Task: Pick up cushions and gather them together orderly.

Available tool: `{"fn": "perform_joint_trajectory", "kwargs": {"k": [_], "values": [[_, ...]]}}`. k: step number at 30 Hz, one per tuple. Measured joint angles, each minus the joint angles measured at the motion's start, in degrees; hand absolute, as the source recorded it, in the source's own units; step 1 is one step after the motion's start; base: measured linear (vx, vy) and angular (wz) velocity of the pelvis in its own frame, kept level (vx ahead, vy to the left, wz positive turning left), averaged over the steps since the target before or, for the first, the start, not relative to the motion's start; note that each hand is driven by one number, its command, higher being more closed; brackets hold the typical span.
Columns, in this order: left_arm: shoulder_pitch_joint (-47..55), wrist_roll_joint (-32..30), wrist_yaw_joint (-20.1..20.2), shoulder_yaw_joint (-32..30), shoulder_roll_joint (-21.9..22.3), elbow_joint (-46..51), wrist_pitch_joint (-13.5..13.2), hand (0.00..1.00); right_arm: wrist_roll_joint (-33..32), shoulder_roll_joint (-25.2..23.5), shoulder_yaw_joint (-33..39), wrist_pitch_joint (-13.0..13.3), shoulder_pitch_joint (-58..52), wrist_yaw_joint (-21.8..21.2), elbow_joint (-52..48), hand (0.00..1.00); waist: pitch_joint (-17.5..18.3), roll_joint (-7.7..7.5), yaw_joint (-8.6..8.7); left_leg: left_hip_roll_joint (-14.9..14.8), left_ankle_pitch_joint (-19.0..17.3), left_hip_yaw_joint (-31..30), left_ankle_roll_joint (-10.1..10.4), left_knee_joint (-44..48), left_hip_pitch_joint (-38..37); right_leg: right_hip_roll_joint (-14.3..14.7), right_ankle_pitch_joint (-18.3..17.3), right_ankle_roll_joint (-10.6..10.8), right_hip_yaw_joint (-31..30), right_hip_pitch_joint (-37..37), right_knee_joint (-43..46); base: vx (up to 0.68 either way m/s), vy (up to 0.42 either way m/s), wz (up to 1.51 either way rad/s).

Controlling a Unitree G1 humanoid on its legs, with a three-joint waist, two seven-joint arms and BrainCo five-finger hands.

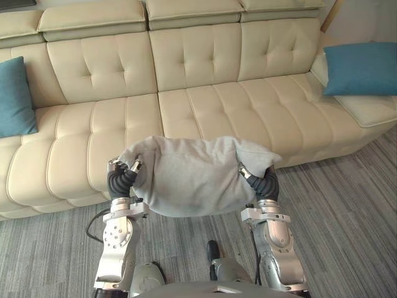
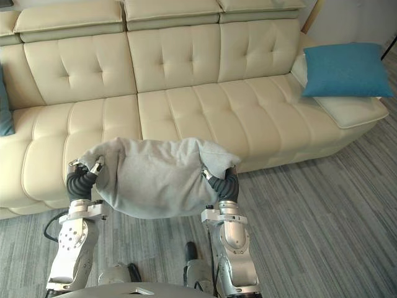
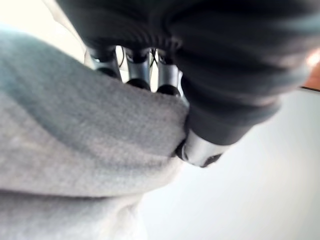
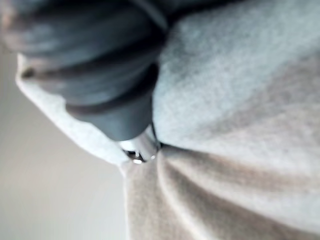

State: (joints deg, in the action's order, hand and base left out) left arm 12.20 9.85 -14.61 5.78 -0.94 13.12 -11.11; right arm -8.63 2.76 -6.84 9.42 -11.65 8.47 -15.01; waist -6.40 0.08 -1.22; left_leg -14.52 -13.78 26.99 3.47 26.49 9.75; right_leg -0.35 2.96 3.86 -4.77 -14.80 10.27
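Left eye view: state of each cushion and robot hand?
grey cushion: held in the air between both hands
left robot hand: pinching grey cushion's side
right robot hand: pinching its other side
left teal cushion: upright on sofa, left end
right teal cushion: leaning at right end

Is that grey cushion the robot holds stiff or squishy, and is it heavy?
Probably soft: the grey cushion creases where the left hand and right hand pinch its ends, and its middle sags. Likely light for its size, since two edge pinches carry it. Its fuzzy cloth seems unlikely to slip.
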Motion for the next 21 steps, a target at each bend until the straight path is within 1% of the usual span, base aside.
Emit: {"fn": "perform_joint_trajectory", "kwargs": {"k": [1,4,5,6,7,8,9,10,11,12,13,14,15,16,17,18,19,20,21], "values": [[0.6,0.0,0.0,0.0,0.1,0.0,0.0,1.00,0.0,0.0,0.0,0.0,0.0,-0.3,0.2,1.00,0.0,0.02,0.00,0.3,0.1,0.0,0.0,-0.4,0.0,-0.2,-0.3,-0.4,0.1,0.0,-0.1,-0.02,0.024,0.05],[1.5,0.0,0.2,0.2,0.6,0.0,0.8,1.00,0.0,0.0,0.0,0.0,-1.6,-0.5,0.2,1.00,0.0,0.08,-0.29,1.0,0.6,-0.5,0.0,-1.4,0.1,-1.1,-1.3,-0.4,0.9,-0.5,1.6,0.02,0.015,0.18],[1.7,0.0,0.3,0.3,0.6,0.0,1.0,1.00,0.0,0.0,0.0,0.0,-2.3,-0.5,0.2,1.00,-0.1,0.28,-0.25,0.9,0.6,-1.2,0.0,-0.9,0.4,-1.3,-2.2,-0.4,1.6,-0.7,3.1,0.05,-0.016,0.44],[2.2,0.0,0.6,0.7,0.6,0.0,1.1,1.00,0.0,0.0,0.0,0.0,-3.7,-0.5,0.2,1.00,-0.1,0.66,0.25,0.5,0.5,-2.6,0.2,0.3,0.8,-1.7,-4.1,-0.6,3.3,-0.8,5.4,0.04,-0.023,0.49],[2.4,0.0,0.8,0.7,0.6,0.0,1.1,1.00,0.0,0.0,0.0,0.0,-4.3,-0.5,0.2,1.00,-0.2,0.80,0.36,0.3,0.4,-3.2,0.4,1.0,0.9,-1.9,-5.0,-0.8,4.0,-0.7,6.2,0.01,-0.025,0.56],[3.1,0.0,1.2,0.8,0.5,0.0,1.1,1.00,0.0,0.0,-0.1,-0.1,-5.6,-0.5,0.1,1.00,-0.2,1.04,0.18,-0.5,0.2,-4.4,0.7,3.2,1.1,-1.8,-6.6,-0.7,5.2,-0.3,7.6,0.00,-0.030,0.34],[3.4,0.0,1.2,0.9,0.5,0.0,1.1,1.00,-0.1,0.1,-0.2,-0.1,-6.2,-0.5,0.0,1.00,-0.3,1.39,-0.05,-0.9,0.2,-5.1,0.7,4.6,1.6,-1.7,-7.3,-0.8,5.6,0.1,8.1,0.00,-0.044,0.37],[4.0,0.0,1.3,1.1,0.7,0.0,1.1,1.00,-0.1,0.3,-0.2,-0.1,-6.7,-0.5,-0.2,1.00,-0.4,2.31,-0.16,-1.7,0.8,-6.8,1.2,8.2,3.3,-1.4,-8.0,-1.2,6.4,0.8,8.2,0.00,-0.055,0.29],[4.4,0.0,1.3,1.1,1.0,0.0,1.1,1.00,-0.1,0.5,-0.2,-0.1,-6.8,-0.5,-0.6,1.00,-0.4,2.77,-0.12,-1.9,2.6,-8.1,0.9,10.9,5.5,-1.7,-7.9,-1.4,6.8,1.1,7.2,-0.01,-0.027,0.25],[4.4,0.0,1.3,1.1,1.0,0.0,1.2,1.00,-0.1,0.6,-0.2,-0.1,-6.8,-0.4,-0.9,1.00,-0.3,2.93,-0.12,-2.0,4.0,-8.5,0.6,12.2,6.8,-1.9,-7.7,-1.7,7.0,1.3,6.3,0.00,0.003,0.14],[4.5,0.0,1.4,1.1,1.2,0.0,1.2,1.00,-0.1,1.2,-0.1,-0.5,-6.9,-0.4,-2.7,1.00,-0.5,2.65,-0.72,-0.8,6.3,-8.6,-0.8,11.0,9.4,-2.8,-6.9,-2.9,7.2,2.4,1.0,0.05,0.015,0.01],[4.5,0.0,1.6,1.1,1.6,0.0,1.2,1.00,-0.1,1.7,0.0,-0.5,-6.8,-0.3,-3.7,1.00,0.1,4.26,-1.22,-0.1,5.6,-8.8,-0.7,5.1,8.4,-1.8,-7.0,-3.0,7.9,2.5,0.6,0.07,-0.003,-0.17],[4.9,0.0,1.8,1.0,2.4,1.1,1.0,1.00,-0.1,2.3,0.0,-0.3,-6.6,-0.4,-5.5,1.00,-0.3,6.54,-2.03,-1.8,3.9,-8.8,0.8,-1.3,6.3,-0.2,-10.0,-3.7,11.4,-1.2,12.6,0.09,-0.078,0.03],[4.2,0.0,1.8,0.5,-0.3,1.5,1.0,1.00,0.0,0.0,-0.8,-0.7,-6.7,-0.2,-5.8,1.00,-1.2,1.49,-1.91,0.1,3.3,-7.0,2.5,1.4,5.9,-3.3,-17.9,-3.6,11.9,0.0,18.5,0.07,-0.146,0.07],[4.1,0.0,1.8,0.5,-0.3,1.1,1.2,1.00,0.0,0.0,-0.9,-0.8,-6.3,-0.2,-5.9,1.00,-1.5,1.21,-2.14,-0.5,2.5,-7.7,3.3,3.4,6.4,-3.2,-18.7,-3.6,12.0,0.4,18.7,0.03,-0.130,0.23],[4.6,0.0,1.8,0.5,0.1,0.9,1.8,1.00,0.0,0.8,-0.9,-1.1,-6.0,0.0,-5.8,1.00,-1.9,1.31,-2.32,-1.1,1.3,-10.4,4.5,7.9,9.9,-2.1,-18.7,-3.6,11.8,1.2,17.4,0.02,-0.046,0.02],[4.9,0.0,1.8,1.0,0.0,0.9,2.0,1.00,-0.1,1.3,-0.8,-1.0,-5.9,0.5,-6.1,1.00,-1.2,1.85,-2.35,-0.1,0.9,-11.8,4.6,5.3,12.5,-2.2,-18.7,-3.6,11.4,1.0,15.9,0.04,0.068,-0.09],[5.0,0.0,1.8,1.1,0.2,1.0,2.0,1.00,-0.1,1.3,-0.8,-0.9,-5.9,0.5,-6.2,1.00,-1.2,1.86,-2.48,0.1,2.6,-12.3,3.0,2.4,13.2,-2.0,-18.8,-3.1,10.9,0.8,15.6,0.08,0.104,-0.25],[5.0,0.0,1.8,1.1,0.2,1.0,2.1,1.00,-0.1,1.2,-1.0,-0.9,-6.0,0.5,-6.2,1.00,-0.9,2.21,-2.78,0.2,4.1,-12.4,2.1,2.3,12.9,-1.8,-19.0,-2.7,10.0,0.9,15.6,0.14,0.156,-0.42]]}}
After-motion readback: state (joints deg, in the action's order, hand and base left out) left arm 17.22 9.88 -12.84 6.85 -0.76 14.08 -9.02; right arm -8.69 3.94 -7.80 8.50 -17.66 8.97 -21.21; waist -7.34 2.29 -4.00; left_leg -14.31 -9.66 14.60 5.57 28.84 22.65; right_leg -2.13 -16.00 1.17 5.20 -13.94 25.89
